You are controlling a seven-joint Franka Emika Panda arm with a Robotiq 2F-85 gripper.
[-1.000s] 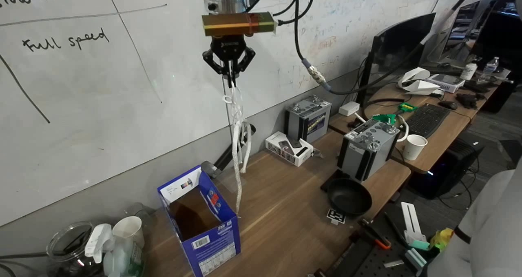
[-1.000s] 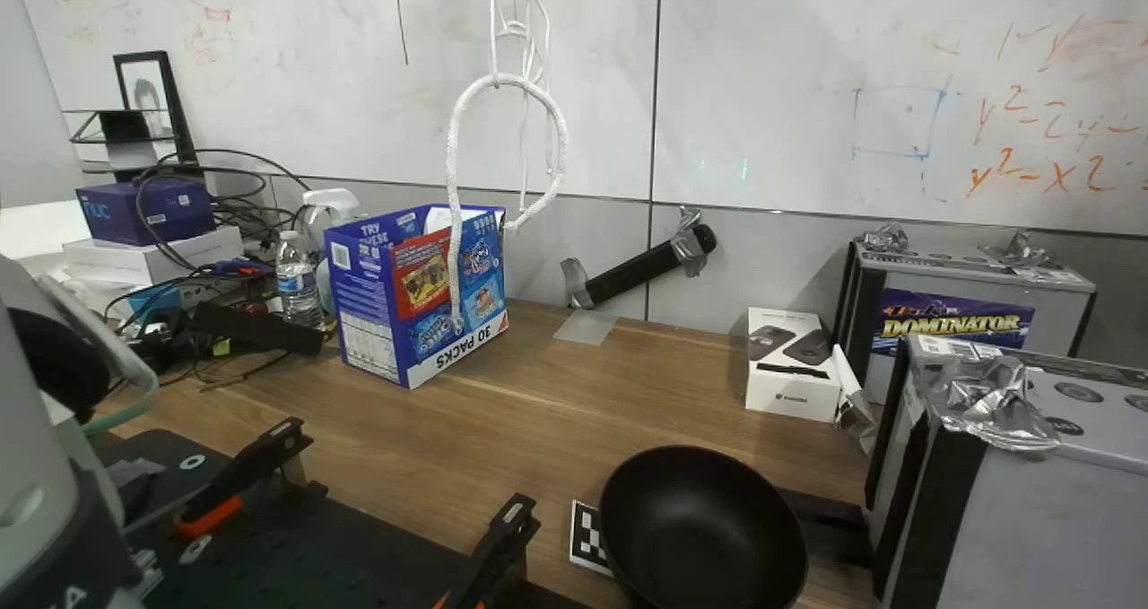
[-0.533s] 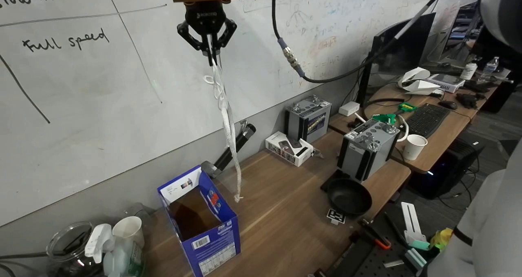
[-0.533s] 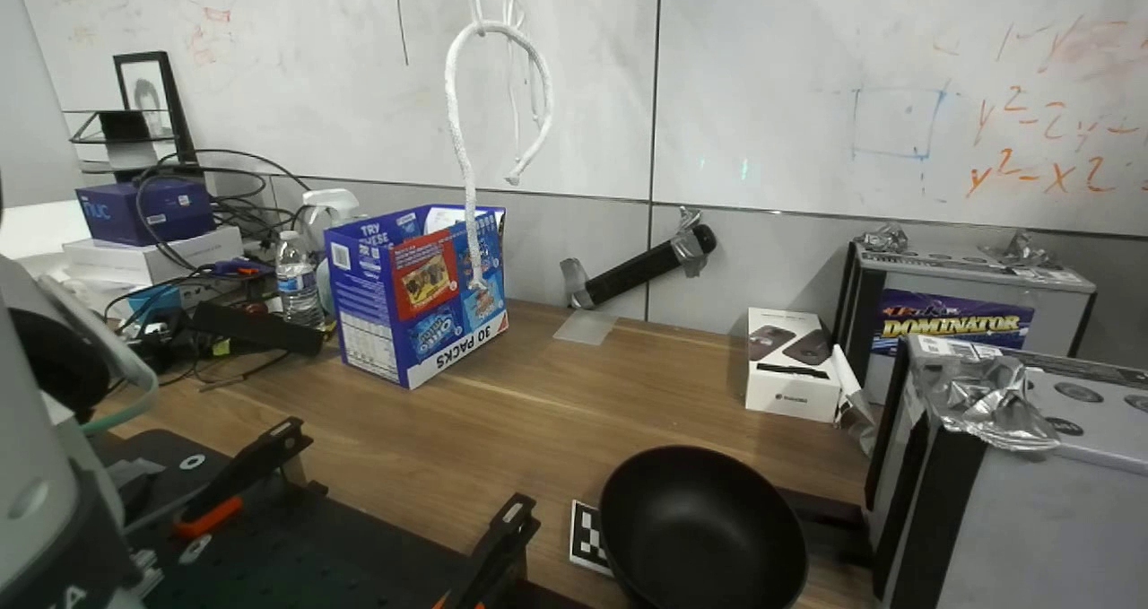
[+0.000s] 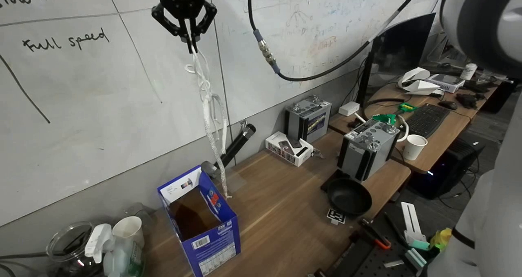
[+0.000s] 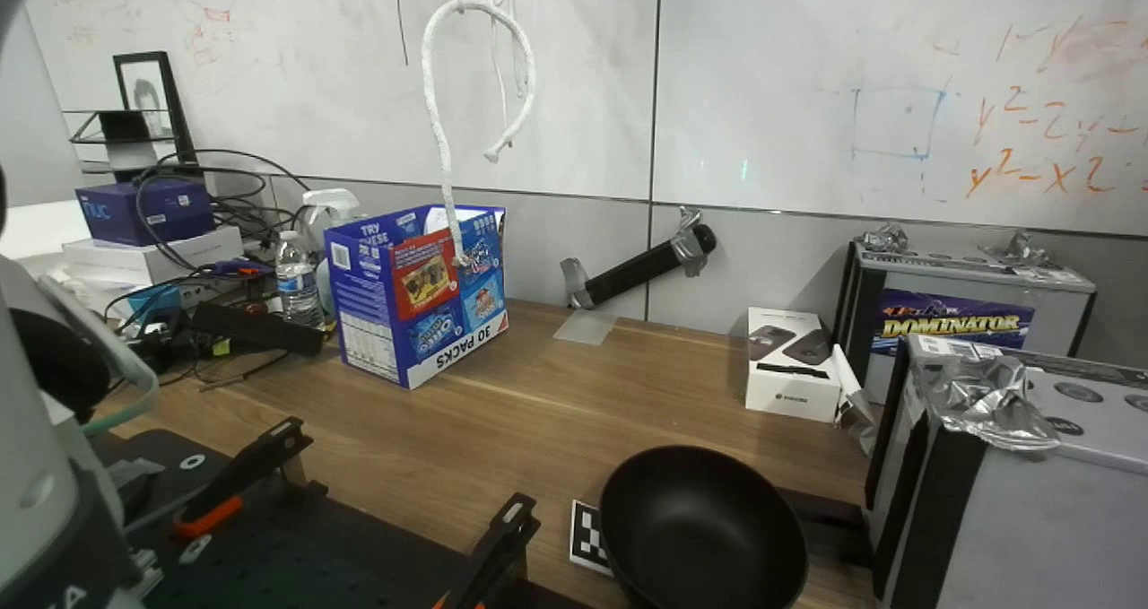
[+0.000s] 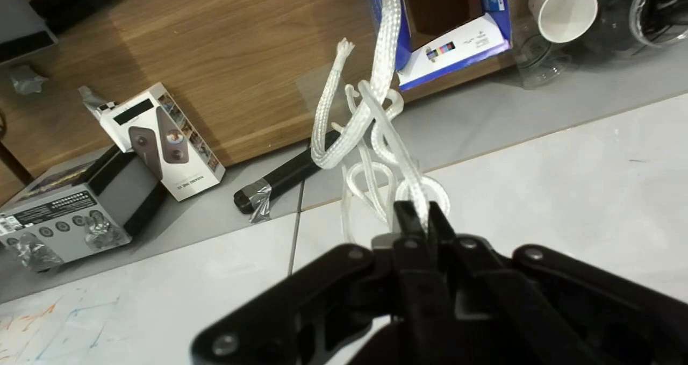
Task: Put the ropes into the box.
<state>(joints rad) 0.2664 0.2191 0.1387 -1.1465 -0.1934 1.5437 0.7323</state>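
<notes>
In an exterior view the gripper [image 5: 192, 49] hangs high in front of the whiteboard [image 5: 110, 81], its two fingers brought nearly together with a strand of the white ropes [image 5: 207, 114] pinched between them; the rest dangles below in a loose tangle, the thickest length reaching lowest, its frayed end seen just past the edge of the blue box [image 5: 216, 246], over the desk [image 5: 277, 203]; the box stands with its mouth facing up; in an exterior view that leaves the gripper out of frame, the ropes [image 6: 437, 125] make a thick arch with one long tail, which crosses in front of the printed side of the box [image 6: 368, 286], though whether it touches I cannot tell; in the wrist view the fingertips clasp a strand, and the bundle hangs mostly beside the box [image 7: 465, 53], not over its mouth; the step in hand looks to be the carry, the drop not yet made; the next move probably calls for a sideways shift until everything hangs above the mouth, high enough for the tail to clear the rim, then lowering tail first before letting go, since such limp stuff could drape over the edge
</notes>
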